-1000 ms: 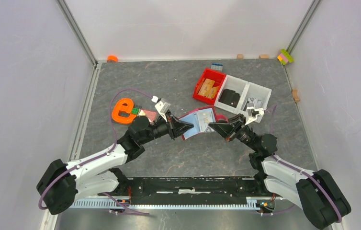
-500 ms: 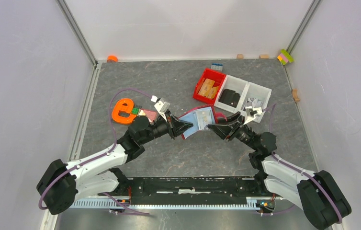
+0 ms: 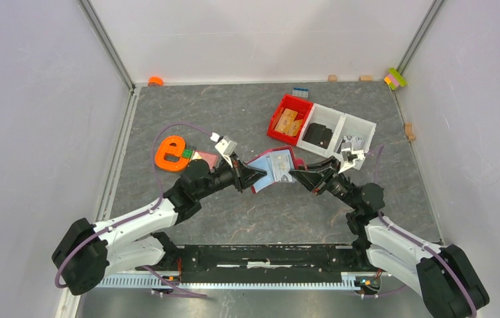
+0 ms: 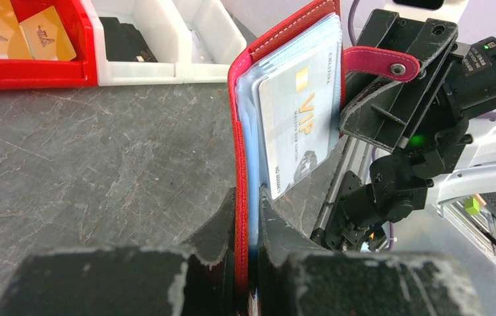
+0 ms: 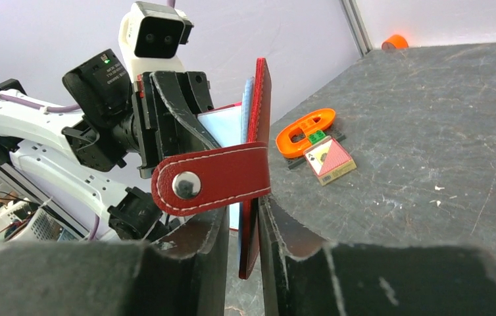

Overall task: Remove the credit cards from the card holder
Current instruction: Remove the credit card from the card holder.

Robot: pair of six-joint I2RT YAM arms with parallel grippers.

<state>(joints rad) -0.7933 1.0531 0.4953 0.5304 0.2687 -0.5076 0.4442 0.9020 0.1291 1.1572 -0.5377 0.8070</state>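
The card holder (image 3: 286,156) is a dark red folding wallet held upright above the table between both arms. My left gripper (image 3: 252,175) is shut on its near edge, pinching the red cover (image 4: 237,99) and the pale blue sleeves. A light grey credit card (image 4: 298,125) marked VIP sticks out of a sleeve. My right gripper (image 3: 294,175) straddles the holder's other half (image 5: 258,105). That half touches one finger, a slim gap shows at the other, and the jaws stand open (image 5: 242,210). The snap strap (image 5: 212,181) lies across that finger.
A red bin (image 3: 274,131) with gold printed cards and two white bins (image 3: 373,124) stand behind the holder at right. An orange letter e (image 3: 170,152) and a small pinkish box (image 5: 327,160) lie to the left. A blue brick (image 3: 300,92) sits near the back wall.
The right jaws let go, widened, then narrowed again round the holder's far half. The holder has folded more upright. The left gripper kept its hold.
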